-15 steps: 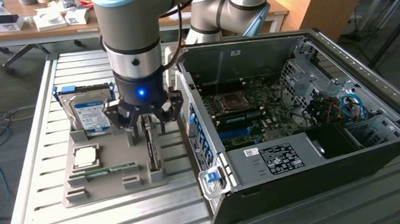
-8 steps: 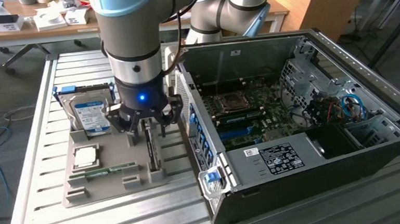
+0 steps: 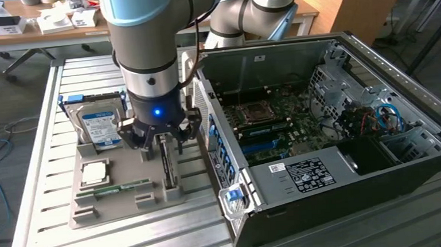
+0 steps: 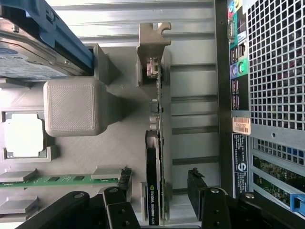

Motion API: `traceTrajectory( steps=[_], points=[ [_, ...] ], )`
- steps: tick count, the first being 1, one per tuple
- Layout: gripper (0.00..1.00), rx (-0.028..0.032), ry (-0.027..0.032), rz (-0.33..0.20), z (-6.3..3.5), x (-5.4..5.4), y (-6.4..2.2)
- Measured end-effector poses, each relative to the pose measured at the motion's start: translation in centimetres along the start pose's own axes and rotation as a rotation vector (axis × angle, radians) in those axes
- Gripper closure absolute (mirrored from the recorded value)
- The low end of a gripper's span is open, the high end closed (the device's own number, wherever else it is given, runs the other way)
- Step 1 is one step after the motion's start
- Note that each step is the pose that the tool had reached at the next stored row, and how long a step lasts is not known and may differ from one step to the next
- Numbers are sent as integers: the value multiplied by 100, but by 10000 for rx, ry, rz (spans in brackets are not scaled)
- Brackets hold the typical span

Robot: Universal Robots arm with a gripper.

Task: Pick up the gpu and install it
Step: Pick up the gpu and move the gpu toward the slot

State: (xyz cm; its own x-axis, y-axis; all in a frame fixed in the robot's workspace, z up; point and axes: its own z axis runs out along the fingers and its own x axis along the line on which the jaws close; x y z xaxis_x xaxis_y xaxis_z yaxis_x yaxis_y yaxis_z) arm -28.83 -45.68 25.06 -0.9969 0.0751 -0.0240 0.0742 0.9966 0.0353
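Note:
The gpu [image 3: 168, 171] stands on edge in a slot of the grey holder [image 3: 95, 210], next to the open computer case [image 3: 322, 146]. In the wrist view the gpu [image 4: 154, 157] appears edge-on as a thin dark card with its metal bracket [image 4: 153, 45] at the far end. My gripper [image 3: 162, 145] hangs straight down over the card and is open. In the wrist view the gripper [image 4: 160, 181] straddles the card, with one of its fingertips [image 4: 126, 177] on each side and neither touching it.
The grey holder also carries a silver hard drive [image 3: 98, 125] with a blue label, a processor chip [image 3: 95, 172] and a green memory stick [image 3: 119, 188]. The case's rear panel [image 4: 267, 95] stands close beside the gpu. The slatted metal table [image 3: 136, 243] lies underneath.

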Motion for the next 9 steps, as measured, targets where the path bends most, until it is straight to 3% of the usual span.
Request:
traceTrajectory(
  steps=[9],
  points=[
    [41, 1, -1, 18, 74, 50, 8]
  ],
)
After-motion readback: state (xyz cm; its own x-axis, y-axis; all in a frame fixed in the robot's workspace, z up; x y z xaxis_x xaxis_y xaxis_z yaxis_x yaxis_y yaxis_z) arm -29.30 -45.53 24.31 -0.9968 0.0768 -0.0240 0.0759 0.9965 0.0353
